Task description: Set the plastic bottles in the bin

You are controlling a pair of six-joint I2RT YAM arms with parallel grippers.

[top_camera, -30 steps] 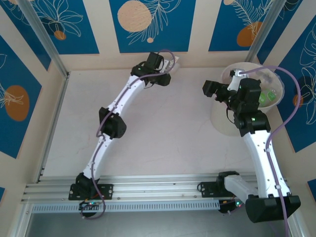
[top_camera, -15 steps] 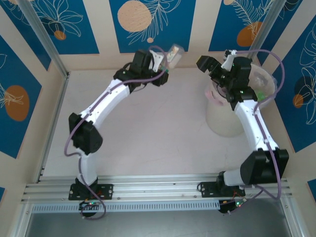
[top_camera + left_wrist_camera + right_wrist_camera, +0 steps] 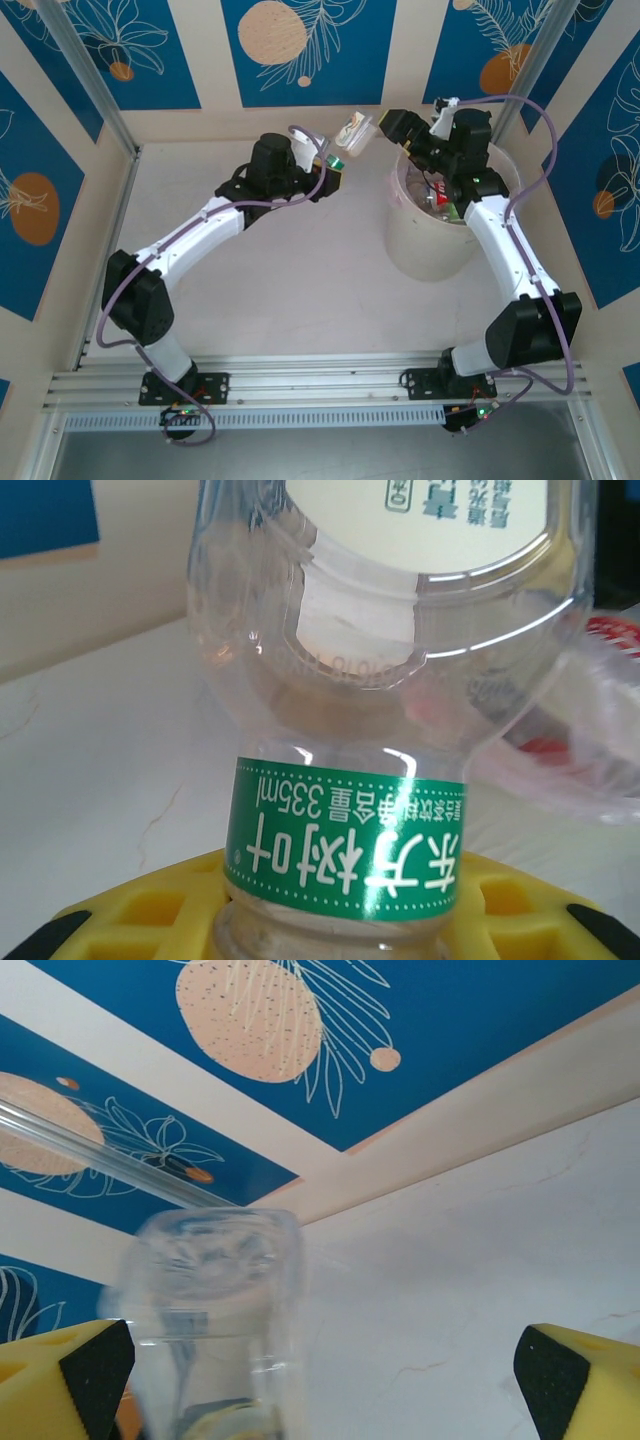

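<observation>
My left claw [image 3: 335,160] is closed on a clear bottle [image 3: 400,680], its yellow pads [image 3: 150,920] pinching the narrow end just below the green label. That grip leaves the wide body sticking out free, which I judge is the point of it: the bulky end is left for my right claw to take hold of. From above, the bottle hangs in the air over the far edge of the table [image 3: 300,260], a little left of the bin's far-left rim and not yet above the opening. The bin stands near the far right corner and already has other bottles [image 3: 447,200] lying in it. My right claw [image 3: 398,128] is spread as wide as it goes and has hold of nothing. It sits over the bin's far rim, facing the bottle, as if to receive it. In the right wrist view the bottle is blurred and close to one finger [image 3: 60,1380], so I cannot tell whether it is inside the jaws or just ahead of them. I would carry it on over the rim before letting go.
</observation>
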